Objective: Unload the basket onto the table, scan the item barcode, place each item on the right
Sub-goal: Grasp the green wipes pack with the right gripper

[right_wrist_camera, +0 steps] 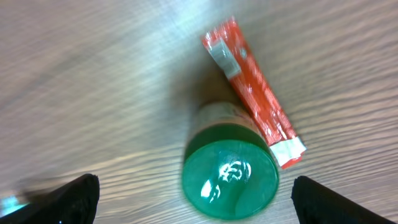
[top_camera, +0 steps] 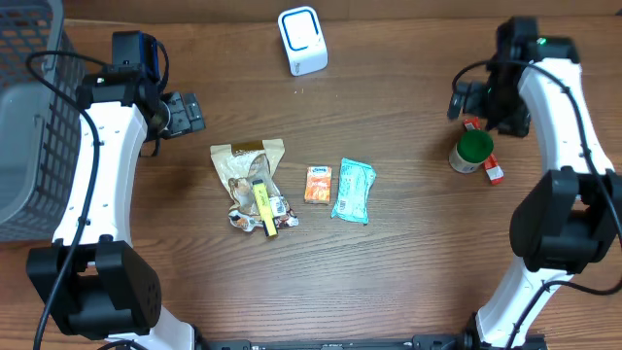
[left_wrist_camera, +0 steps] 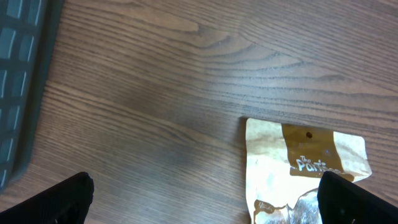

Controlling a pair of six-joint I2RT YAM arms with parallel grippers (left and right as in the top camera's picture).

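A white barcode scanner [top_camera: 302, 40] stands at the back of the table. Mid-table lie a brown and gold pouch [top_camera: 248, 165], a yellow stick [top_camera: 263, 207] on top of it, an orange packet [top_camera: 318, 184] and a teal packet [top_camera: 352, 190]. A green-lidded jar [top_camera: 473, 151] stands upright at the right, touching a red stick packet [right_wrist_camera: 253, 90]. My right gripper [top_camera: 486, 115] hovers open above the jar [right_wrist_camera: 230, 177], with a gap between each finger and the lid. My left gripper [top_camera: 183, 114] is open and holds nothing, just up-left of the pouch [left_wrist_camera: 301, 174].
A grey plastic basket [top_camera: 29, 117] fills the left edge of the table, and its wall [left_wrist_camera: 22, 81] shows in the left wrist view. Bare wood lies between the scanner and the items.
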